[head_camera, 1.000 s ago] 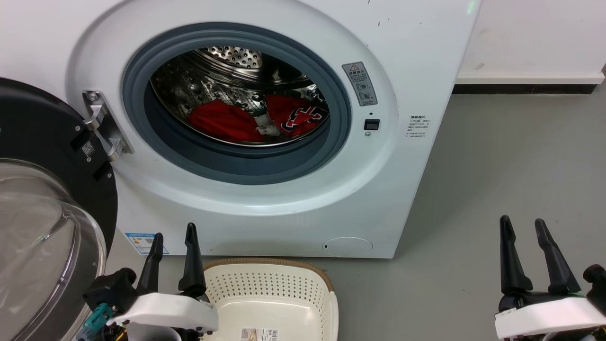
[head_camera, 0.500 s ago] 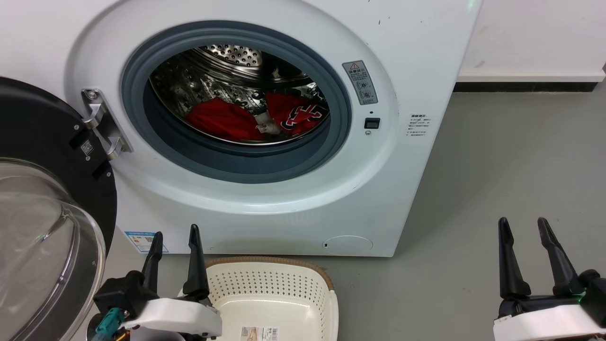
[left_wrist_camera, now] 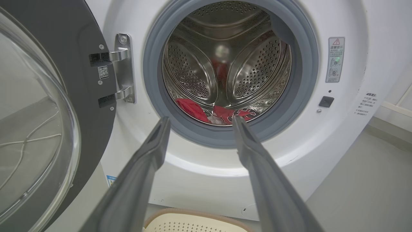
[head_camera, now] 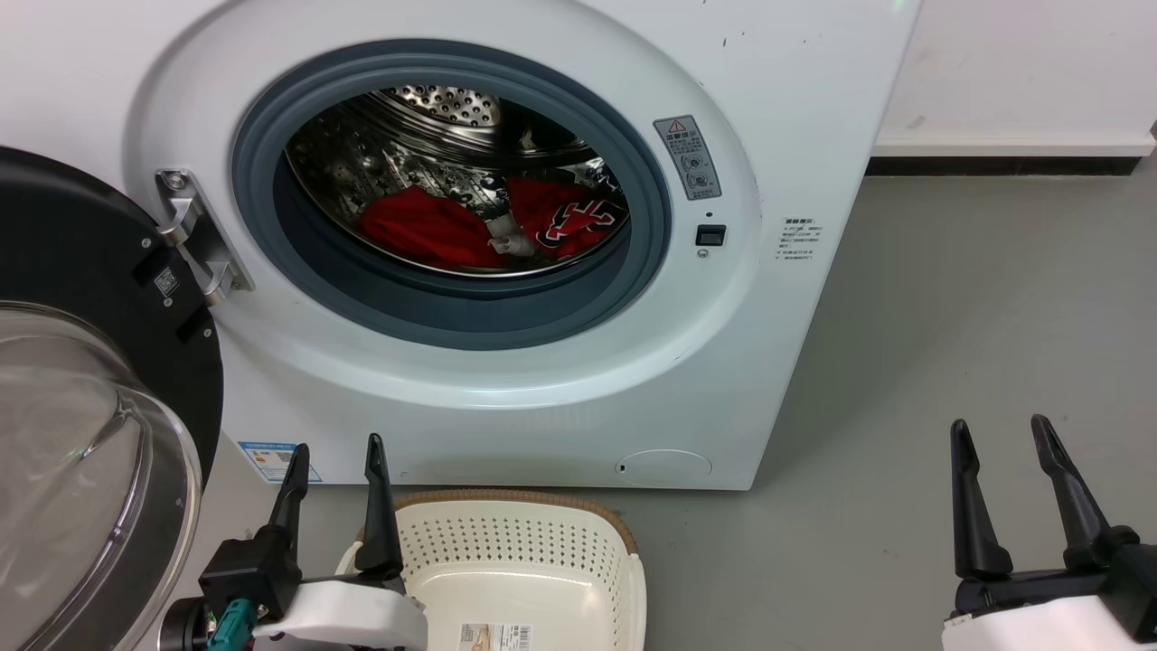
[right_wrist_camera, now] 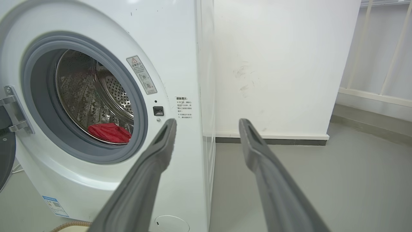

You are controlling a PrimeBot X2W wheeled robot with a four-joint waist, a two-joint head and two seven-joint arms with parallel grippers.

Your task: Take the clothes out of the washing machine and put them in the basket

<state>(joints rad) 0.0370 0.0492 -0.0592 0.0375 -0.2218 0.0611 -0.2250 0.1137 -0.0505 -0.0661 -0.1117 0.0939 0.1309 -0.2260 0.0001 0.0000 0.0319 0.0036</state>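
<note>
Far and up from your left gripper, the clothes lie low inside the washing machine.
Both grippers are spread and empty; the left's nearer than your right gripper, and the pile runs left-right.

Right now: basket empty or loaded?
Empty, as far as it shows: the basket has a bare base with a label sticker; the clothes lie in the washing machine. The basket's near end is cropped.

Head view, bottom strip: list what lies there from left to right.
Round black-framed glass door → left gripper with two long dark fingers → cream-white perforated plastic basket → right gripper.
</note>
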